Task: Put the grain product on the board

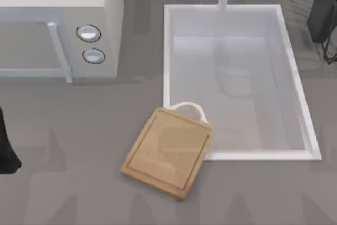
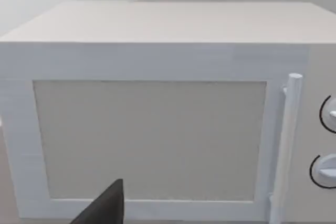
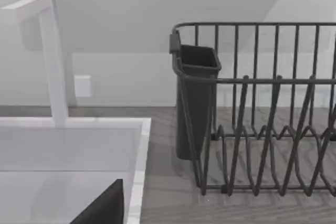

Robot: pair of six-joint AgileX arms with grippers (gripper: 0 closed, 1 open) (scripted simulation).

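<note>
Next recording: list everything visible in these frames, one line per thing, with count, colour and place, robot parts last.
cutting board: one, light tan wood with a white loop handle, lying tilted on the counter, its handle end at the sink's near-left corner.
sink: one, white, set into the counter on the right half.
faucet: one, white, at the sink's far rim.
microwave: one, white with two round knobs, far left.
dish rack: one, dark wire with a dark cup holder, far right beside the sink.
counter: one, grey.
left arm: black, at the left edge.
</note>
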